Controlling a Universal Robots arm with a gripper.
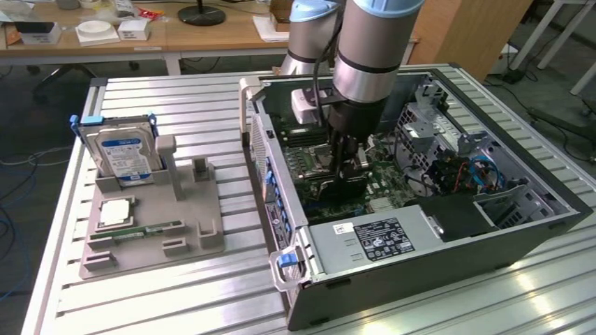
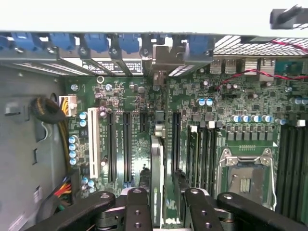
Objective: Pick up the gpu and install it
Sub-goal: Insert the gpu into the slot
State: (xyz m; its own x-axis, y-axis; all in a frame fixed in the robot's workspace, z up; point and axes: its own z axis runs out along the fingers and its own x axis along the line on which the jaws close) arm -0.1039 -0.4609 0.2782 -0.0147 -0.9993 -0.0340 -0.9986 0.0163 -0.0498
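A robot arm [image 1: 368, 49] reaches straight down into an open computer case [image 1: 521, 230] that lies on its side on a ribbed metal table [image 1: 167, 300]. The arm's grey and blue wrist section stands nearly vertical, with the black gripper [image 1: 343, 174] below it, low over the motherboard [image 1: 386, 188].

Seen from the wrist, the gripper [image 2: 164, 211] has its two black fingers [image 2: 138, 209] partly closed, pinching the gpu [image 2: 157, 183], a thin card held on edge between them. The card stands upright above the green motherboard [image 2: 134, 139], in line with the long black expansion slots [image 2: 126, 144], its far end toward the case's rear slot brackets [image 2: 96, 43]. Whether it is seated in a slot cannot be told.

To the exterior view's left of the case, a grey holder tray [image 1: 149, 230] carries a blue-labelled hard drive [image 1: 119, 150] standing upright and a narrow green memory stick [image 1: 135, 230] standing on its long edge.
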